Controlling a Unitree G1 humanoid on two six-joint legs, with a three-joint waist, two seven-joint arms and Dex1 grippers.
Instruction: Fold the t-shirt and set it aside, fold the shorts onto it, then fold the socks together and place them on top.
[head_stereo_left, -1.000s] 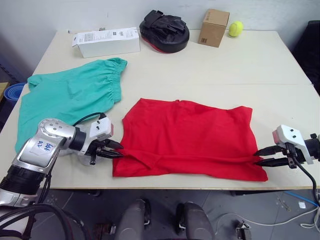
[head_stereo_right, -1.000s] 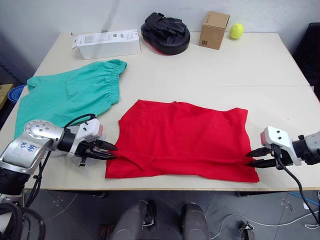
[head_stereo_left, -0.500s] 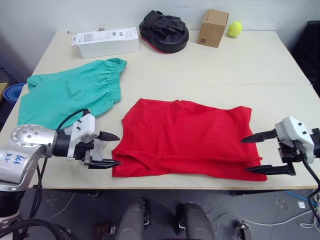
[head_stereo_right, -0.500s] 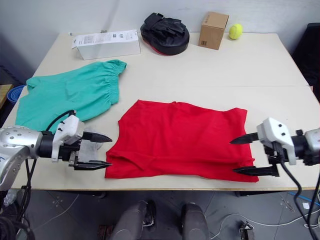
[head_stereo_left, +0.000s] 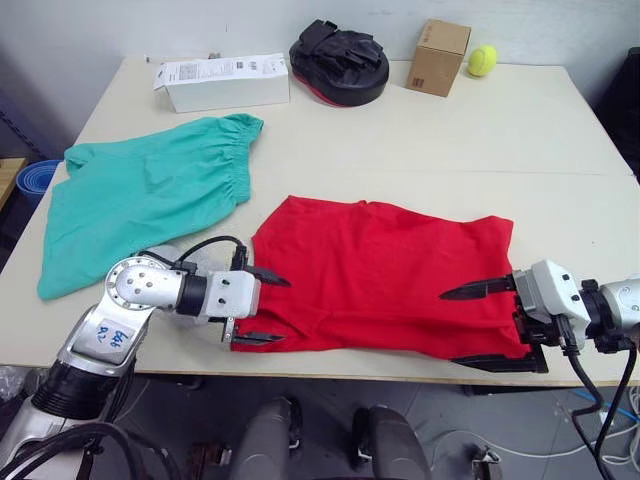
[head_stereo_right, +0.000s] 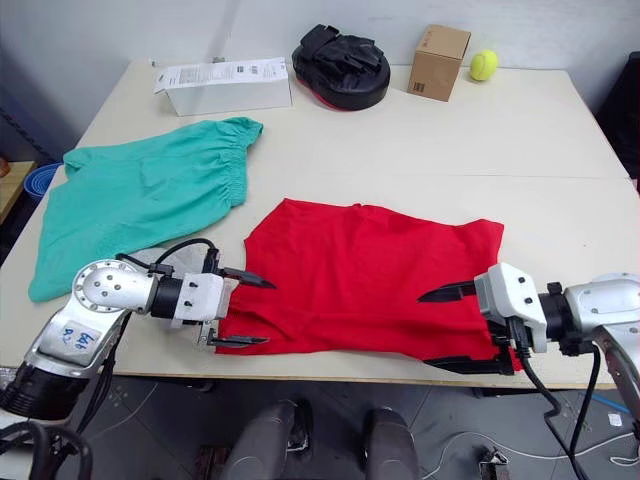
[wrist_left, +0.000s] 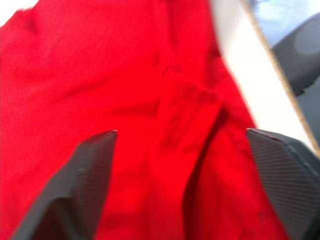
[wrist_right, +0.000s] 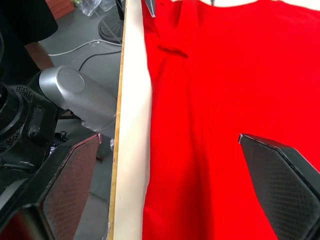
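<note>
Both grippers gape wide at the t-shirt (head_stereo_left: 385, 270), which lies near the table's front edge: left gripper (head_stereo_left: 262, 310), right gripper (head_stereo_left: 478, 325). Uneven pinches could skew the fold or drag the cloth off.

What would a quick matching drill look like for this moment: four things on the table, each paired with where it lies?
Things:
1. bright red fabric t-shirt
2. teal-green cloth shorts
3. yellow tennis ball
4. white printed carton

Places:
A. far edge, robot's left side, behind the shorts
B. near edge, between the open left gripper and open right gripper
C. far right corner, beside the brown cardboard box
D. robot's left side, spread flat, partly over the table's edge

Pairs: 1-B, 2-D, 3-C, 4-A
</note>
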